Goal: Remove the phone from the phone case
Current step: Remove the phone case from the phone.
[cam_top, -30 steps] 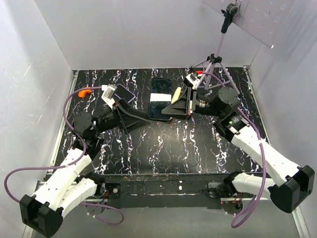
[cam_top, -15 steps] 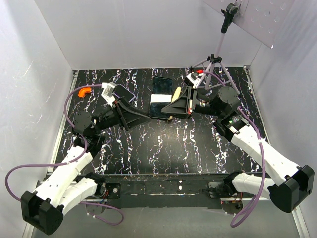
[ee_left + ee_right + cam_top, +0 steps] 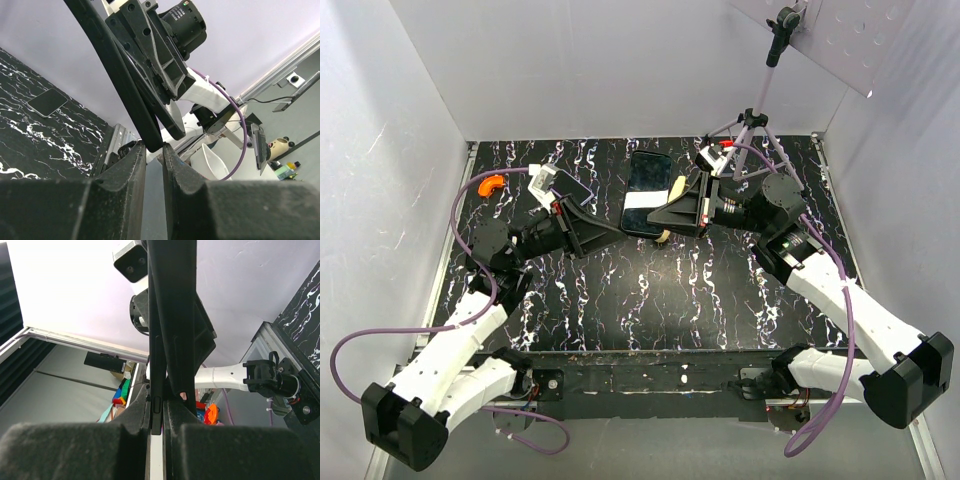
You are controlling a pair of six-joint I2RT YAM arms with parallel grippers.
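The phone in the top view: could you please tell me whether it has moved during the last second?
Yes, slightly: the phone has edged up the picture, and its far end has swung toward the tripod.

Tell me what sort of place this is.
Probably a robotics test cell: white panel walls enclose a black marbled table, the left arm and right arm bolted at its near edge, a grey tripod at the back.
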